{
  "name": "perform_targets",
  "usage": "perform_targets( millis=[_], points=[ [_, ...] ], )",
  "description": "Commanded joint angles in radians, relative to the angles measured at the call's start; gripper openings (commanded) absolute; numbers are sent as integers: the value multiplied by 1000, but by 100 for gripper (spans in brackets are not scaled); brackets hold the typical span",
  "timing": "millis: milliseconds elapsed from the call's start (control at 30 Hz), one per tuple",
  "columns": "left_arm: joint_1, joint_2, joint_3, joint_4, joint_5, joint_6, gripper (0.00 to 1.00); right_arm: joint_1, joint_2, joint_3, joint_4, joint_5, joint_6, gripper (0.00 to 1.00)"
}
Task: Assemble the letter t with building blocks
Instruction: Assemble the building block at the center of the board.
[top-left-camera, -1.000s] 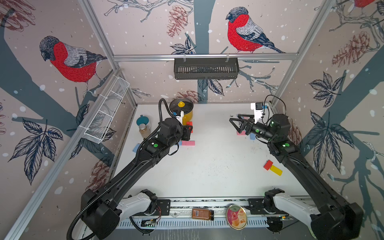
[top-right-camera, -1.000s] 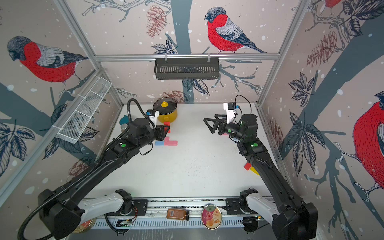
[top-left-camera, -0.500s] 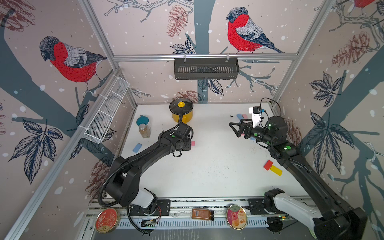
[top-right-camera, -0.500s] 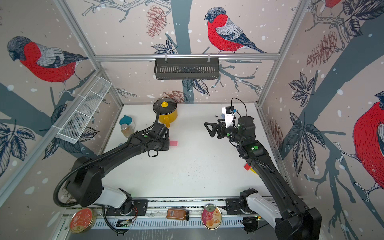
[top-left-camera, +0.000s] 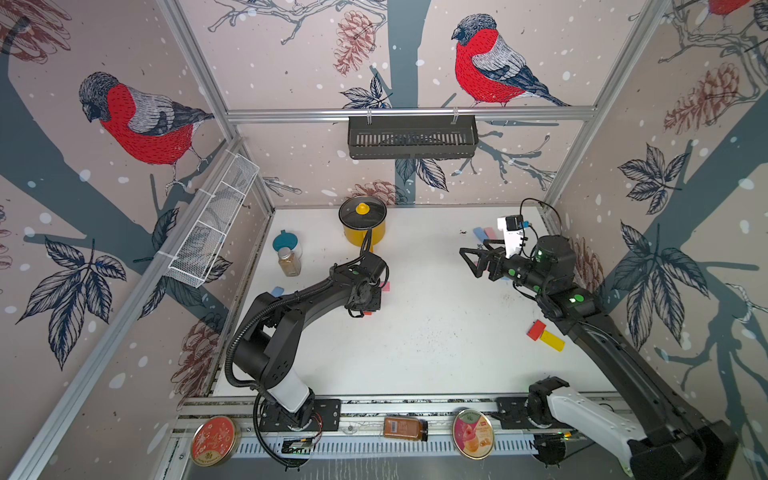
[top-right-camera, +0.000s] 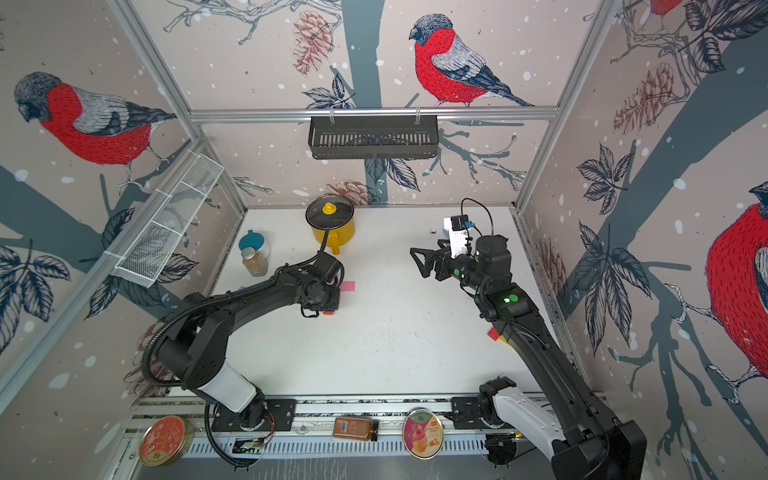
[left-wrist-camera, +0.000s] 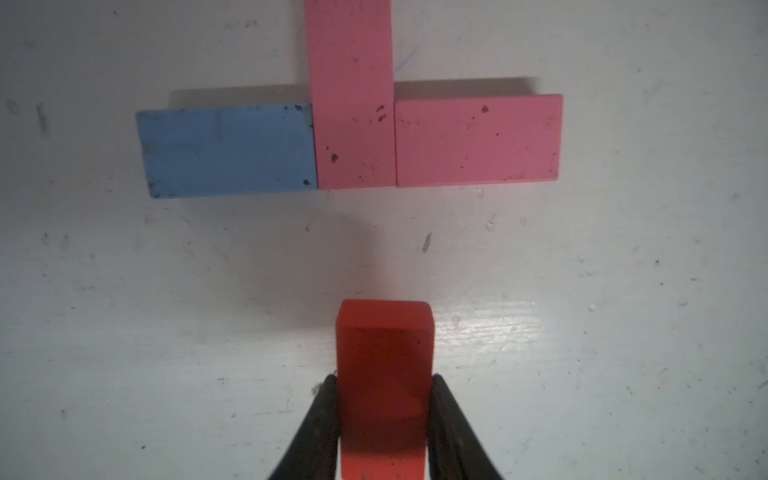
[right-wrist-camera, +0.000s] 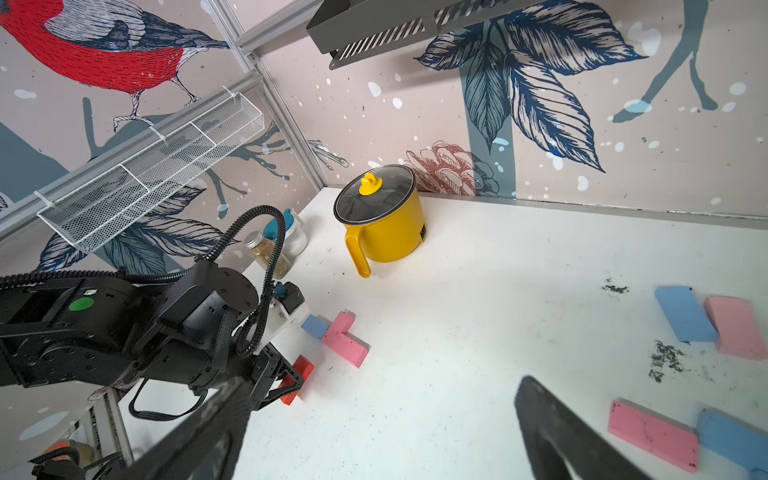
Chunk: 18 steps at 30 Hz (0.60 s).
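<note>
So the left tool (left-wrist-camera: 382, 378) is pinched narrow on the long sides of a small flat matte red block (left-wrist-camera: 384, 340). It's carried lengthways with one end facing the half-built t. That's a light blue flat block (left-wrist-camera: 228, 149) and a pink flat block (left-wrist-camera: 478, 141) butted against either side of a long pink stem block (left-wrist-camera: 351, 95). The red one is apart from the stem's end but lined up with it, so my guess is it extends the stem past the crossbar.

The right tool (top-left-camera: 468, 262) hangs wide and empty off at 3 o'clock, probably just keeping clear.

At 12 o'clock of the left tool is a yellow pot with a glass lid (top-left-camera: 365, 226). The lid's on and I can't see inside. A clear jar (top-left-camera: 289, 262) at 10 o'clock holds brownish stuff. The white wire-mesh basket (top-left-camera: 216, 224) on the wall looks empty.
</note>
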Motion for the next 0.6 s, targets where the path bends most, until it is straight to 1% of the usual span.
perform_targets(
  millis=[0, 100, 567],
  points=[
    [17, 19, 1, 2, -19, 9, 0, 5, -10, -3, 3, 19, -15, 100],
    [34, 33, 1, 6, -17, 18, 0, 6, -12, -2, 4, 21, -16, 100],
    [44, 98, 5, 43, 24, 38, 0, 7, -13, -2, -3, 36, -30, 99]
  ],
)
